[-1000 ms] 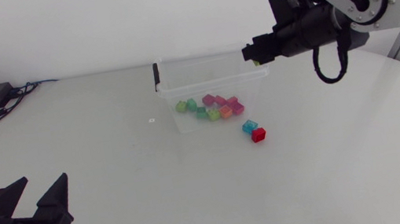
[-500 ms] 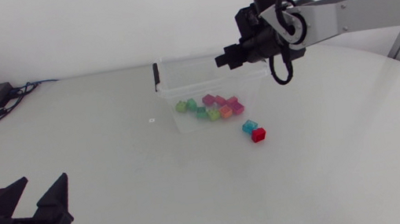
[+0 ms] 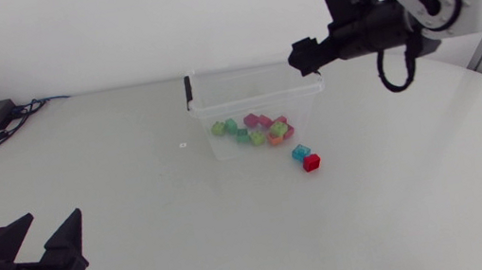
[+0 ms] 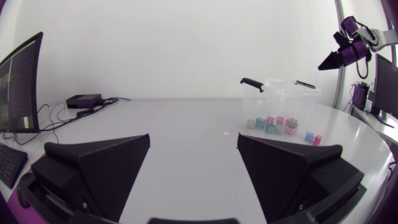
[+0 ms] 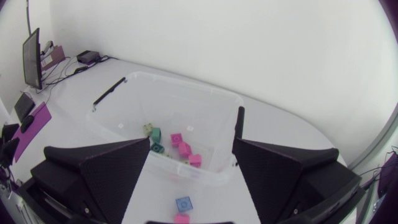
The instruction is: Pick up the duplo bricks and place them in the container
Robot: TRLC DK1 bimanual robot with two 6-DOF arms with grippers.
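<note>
The clear plastic container [image 3: 246, 102] is open-topped, with the black right gripper [image 3: 298, 55] above its right rim; its front wall stands close behind the blue duplo brick [image 3: 300, 153] and red duplo brick [image 3: 312, 163] on bare white table [image 3: 402, 187].

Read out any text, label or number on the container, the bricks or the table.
No readable text in any view. The container shows no label, the bricks look plain, and the small mark on the table is too small to tell whether it is print.

Bright, even light; fisheye-bowed edges
</note>
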